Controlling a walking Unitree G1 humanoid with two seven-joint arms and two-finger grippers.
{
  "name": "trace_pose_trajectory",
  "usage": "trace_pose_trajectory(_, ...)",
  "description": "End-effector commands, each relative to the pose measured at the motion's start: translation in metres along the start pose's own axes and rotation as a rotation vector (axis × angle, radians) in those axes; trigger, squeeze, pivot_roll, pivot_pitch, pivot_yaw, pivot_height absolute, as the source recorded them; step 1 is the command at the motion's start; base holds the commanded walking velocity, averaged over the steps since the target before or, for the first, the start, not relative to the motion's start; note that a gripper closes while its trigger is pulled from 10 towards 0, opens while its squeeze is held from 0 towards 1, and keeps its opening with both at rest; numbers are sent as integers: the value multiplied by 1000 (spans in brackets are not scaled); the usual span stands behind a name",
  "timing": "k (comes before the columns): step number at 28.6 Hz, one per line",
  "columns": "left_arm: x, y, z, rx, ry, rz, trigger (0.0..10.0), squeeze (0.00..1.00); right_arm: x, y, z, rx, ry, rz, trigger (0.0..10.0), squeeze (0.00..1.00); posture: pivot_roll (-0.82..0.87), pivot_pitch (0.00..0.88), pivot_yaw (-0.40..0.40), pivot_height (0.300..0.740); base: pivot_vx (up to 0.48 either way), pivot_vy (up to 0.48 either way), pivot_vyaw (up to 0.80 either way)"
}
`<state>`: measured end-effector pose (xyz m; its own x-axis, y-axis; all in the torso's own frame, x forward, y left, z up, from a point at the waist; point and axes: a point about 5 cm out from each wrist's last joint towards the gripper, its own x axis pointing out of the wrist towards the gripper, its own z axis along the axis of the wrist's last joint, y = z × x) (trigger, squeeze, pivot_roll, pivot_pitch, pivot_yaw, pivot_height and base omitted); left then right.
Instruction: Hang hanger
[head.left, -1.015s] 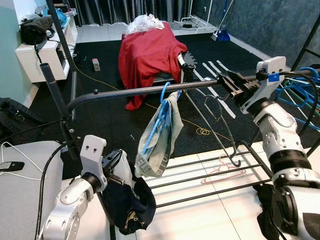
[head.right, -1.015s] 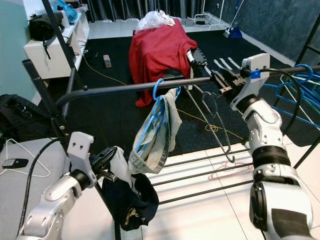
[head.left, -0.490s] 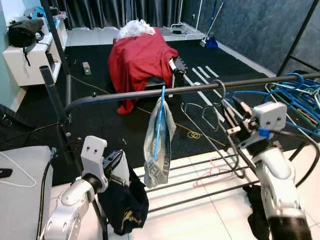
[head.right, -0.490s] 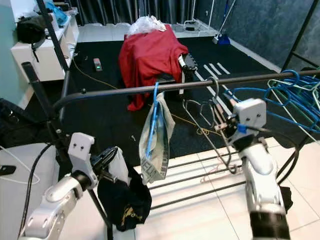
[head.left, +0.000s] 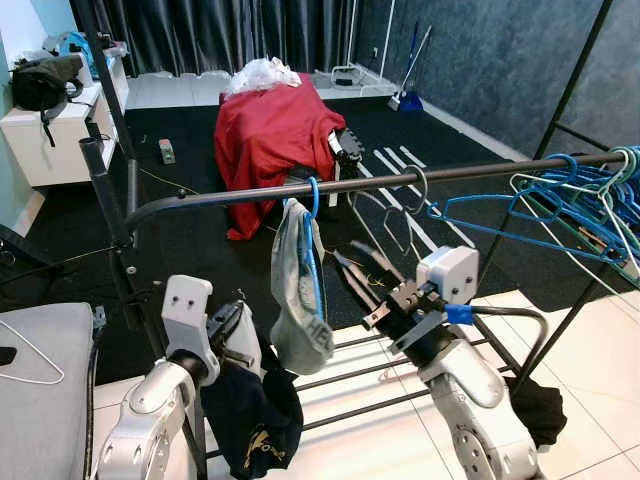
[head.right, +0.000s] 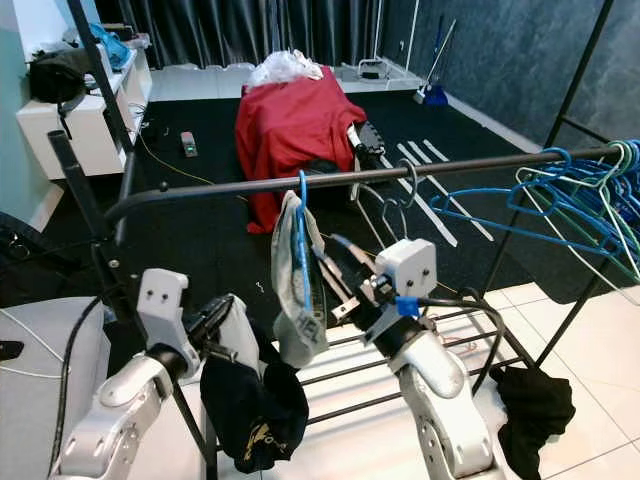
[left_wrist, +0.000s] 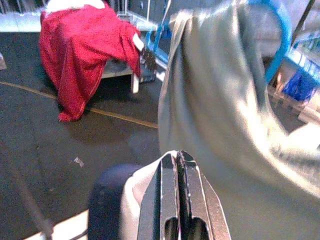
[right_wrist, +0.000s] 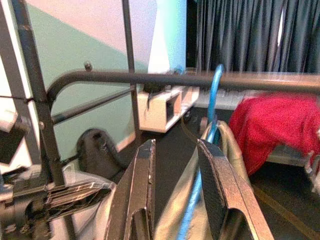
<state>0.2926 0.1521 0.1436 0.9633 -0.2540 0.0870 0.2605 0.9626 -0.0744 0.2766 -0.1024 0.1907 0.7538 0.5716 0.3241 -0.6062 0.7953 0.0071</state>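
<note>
We see a dark horizontal rail of a clothes rack, on which a blue hanger is hooked, carrying a grey-green garment that droops below the rail. The right gripper sits below the rail and just beside the garment, its two black fingers parted with nothing between them; in its wrist view the blue hanger and garment lie ahead of the gap. The left gripper is low at the near left, its fingers pressed together on a pale and dark bundle of clothing that hangs from it. A bare wire hanger hangs on the rail to the right of the blue one, and a cluster of blue hangers sits at the far right end. Beyond, a red cloth drapes over an object on the dark floor.
</note>
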Motion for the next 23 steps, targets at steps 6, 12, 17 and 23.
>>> trace_pose_trajectory(6, 6, -5, 18, -35, -81, 3, 10000, 0, 0, -6, -25, 43, 153, -33, 10000, 0, -72, 30, -65, 740, 0, 0, 0)
trace_pose_trajectory(12, 2, -6, 17, -46, -78, -1, 10000, 0, -2, -5, -25, 79, 172, -49, 10000, 0, -69, 24, -63, 740, 0, 0, 0)
trace_pose_trajectory(17, 2, -10, 17, -40, -74, -17, 10000, 0, -1, -4, -26, 89, 182, -48, 10000, 0, -62, 7, -62, 740, 0, 0, 0)
trace_pose_trajectory(23, 4, -15, 18, -28, -72, -41, 10000, 0, 4, -2, -27, 92, 188, -35, 10000, 0, -55, 2, -62, 740, -274, 0, 0)
